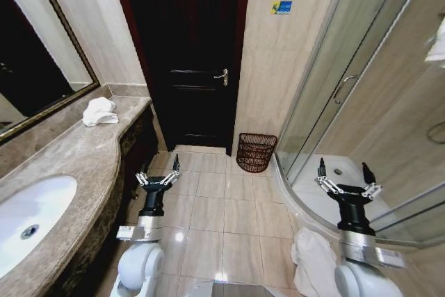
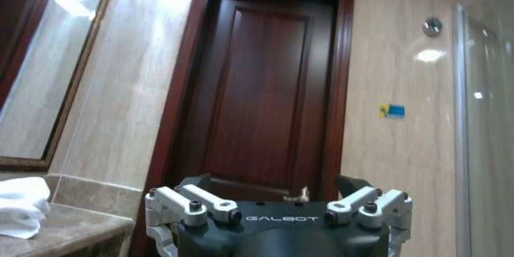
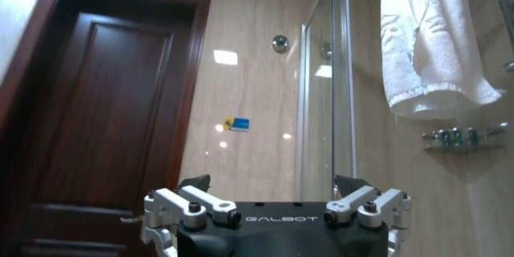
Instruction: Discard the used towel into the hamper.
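While nothing has yet been picked up, the hamper (image 1: 256,151) stands on the tiled floor (image 1: 221,203) at about 12 o'clock from the robot, against the wall just right of the dark door (image 1: 188,53) and beside the glass shower enclosure (image 1: 348,81). Crumpled white towel (image 1: 99,111) lies on the marble counter (image 1: 73,158) at roughly 10 o'clock, near the far end beneath the mirror (image 1: 35,53), well apart from the hamper. Second white towel (image 3: 430,40) hangs inside the shower at about 2 o'clock; which one counts as used cannot be told, though the crumpled one seems likelier. Left gripper (image 1: 157,175) hovers at 11 o'clock just off the counter edge, jaws spread wide, empty. Right gripper (image 1: 345,182) hovers at 1 o'clock before the shower's curved sill, jaws likewise wide, empty. Sink (image 1: 28,220) sits in the counter at 9 o'clock. Risks, as judged: the counter towel lies deep, so a reach may snag only a fold and let the cloth trail or drop; the narrow room leaves little clearance, so turning could knock an arm on counter or glass; a loose towel could drape over the hamper's rim.
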